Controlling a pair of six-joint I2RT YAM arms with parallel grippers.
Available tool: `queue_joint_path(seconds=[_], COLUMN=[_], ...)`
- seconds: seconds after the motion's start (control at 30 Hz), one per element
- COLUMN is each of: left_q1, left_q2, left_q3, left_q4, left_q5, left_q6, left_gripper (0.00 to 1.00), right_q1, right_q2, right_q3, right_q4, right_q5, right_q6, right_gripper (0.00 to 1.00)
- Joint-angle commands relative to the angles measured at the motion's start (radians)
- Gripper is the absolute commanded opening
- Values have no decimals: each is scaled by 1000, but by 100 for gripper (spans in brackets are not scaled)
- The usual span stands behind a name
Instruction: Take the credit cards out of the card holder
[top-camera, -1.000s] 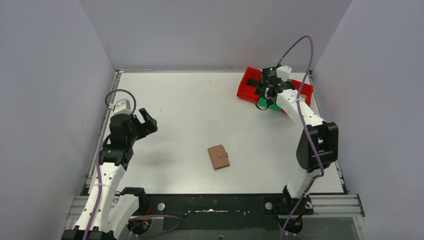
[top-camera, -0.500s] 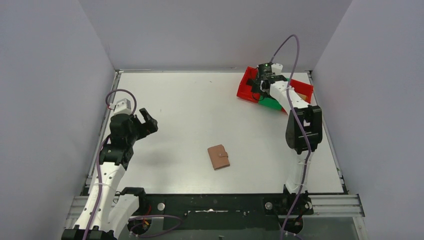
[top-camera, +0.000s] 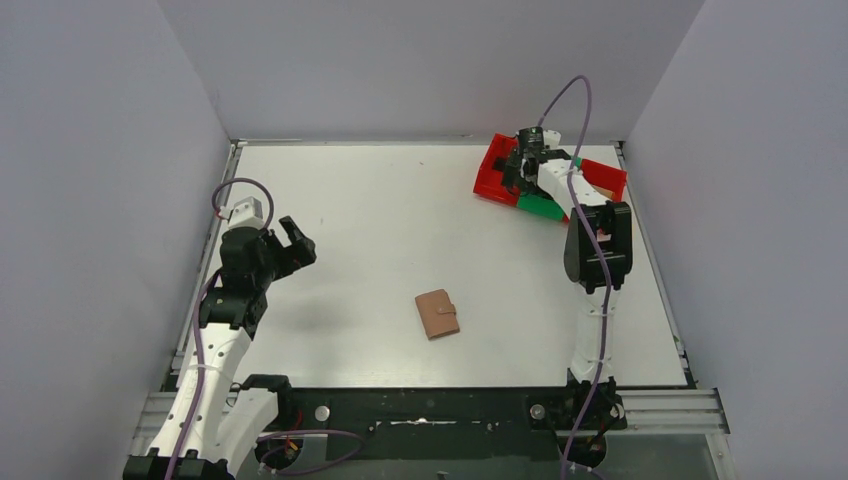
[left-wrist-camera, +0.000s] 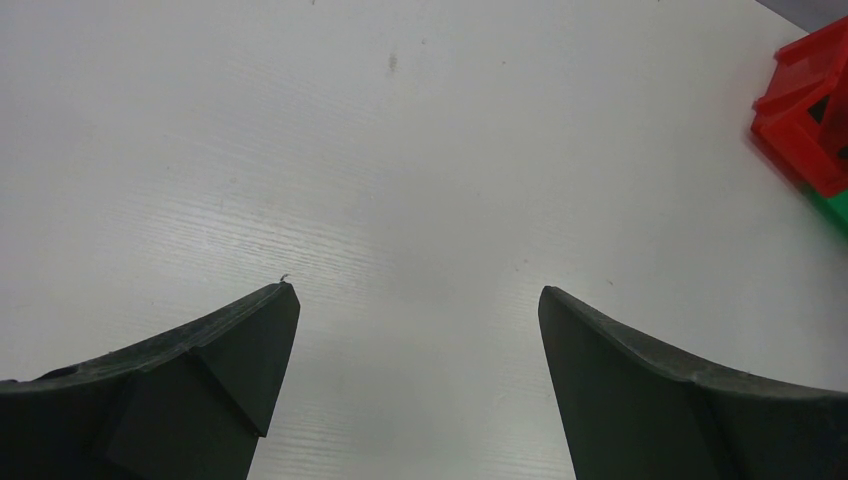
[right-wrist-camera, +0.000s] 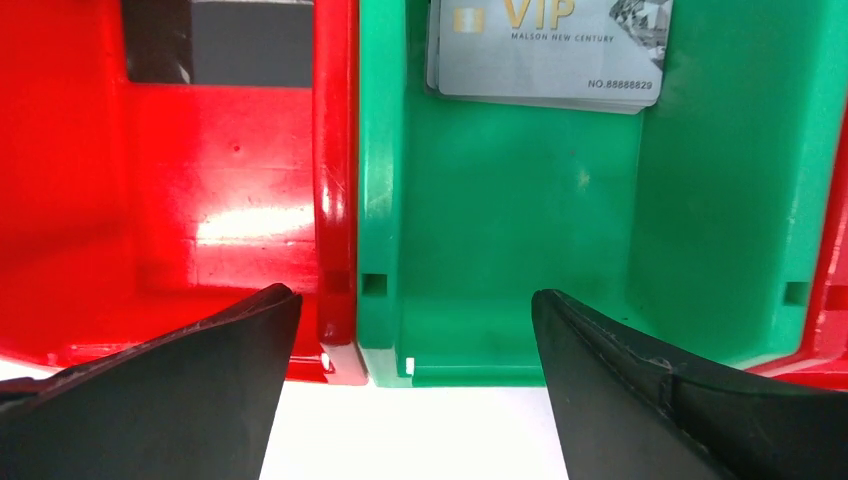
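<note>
The card holder (top-camera: 437, 313), a tan-brown leather wallet, lies closed on the white table near the middle front. My right gripper (top-camera: 517, 176) hangs open over the bins at the back right, far from the wallet. In the right wrist view it (right-wrist-camera: 415, 296) is open and empty above the bins' near walls. A stack of silver-grey credit cards (right-wrist-camera: 545, 52) marked VIP lies in the green bin (right-wrist-camera: 500, 230). A dark card (right-wrist-camera: 235, 45) lies in the red bin (right-wrist-camera: 220, 190). My left gripper (top-camera: 296, 245) is open and empty at the left, and its wrist view (left-wrist-camera: 417, 291) shows bare table.
The red bin (top-camera: 493, 176) and green bin (top-camera: 540, 207) stand side by side at the back right corner, with another red bin (top-camera: 611, 181) beyond. The red bin (left-wrist-camera: 808, 115) shows at the right edge of the left wrist view. Grey walls enclose the table.
My right arm has folded upright and its gripper has shifted a little back and left over the bins. The left arm and the wallet have not moved.
</note>
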Motion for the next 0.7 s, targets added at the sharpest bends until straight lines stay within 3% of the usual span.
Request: queue_joint_path(seconds=[0.0,0.23,0.67], left_q1=[4,4,4], left_q2=[-5,-5,-8], left_q3=[4,3,4], left_q4=[40,41,40], left_q5=[15,12,11], left_q6=[0,0,-2], left_gripper=[93,93,93], right_q1=[-2,25,190], right_q2=[11,-21,-115], right_q3=[42,-37,-153], right_q4=[-3,17,18], right_q5=[-32,-51,-22], right_q6=[-17,-1,60], right_gripper=[89,87,87])
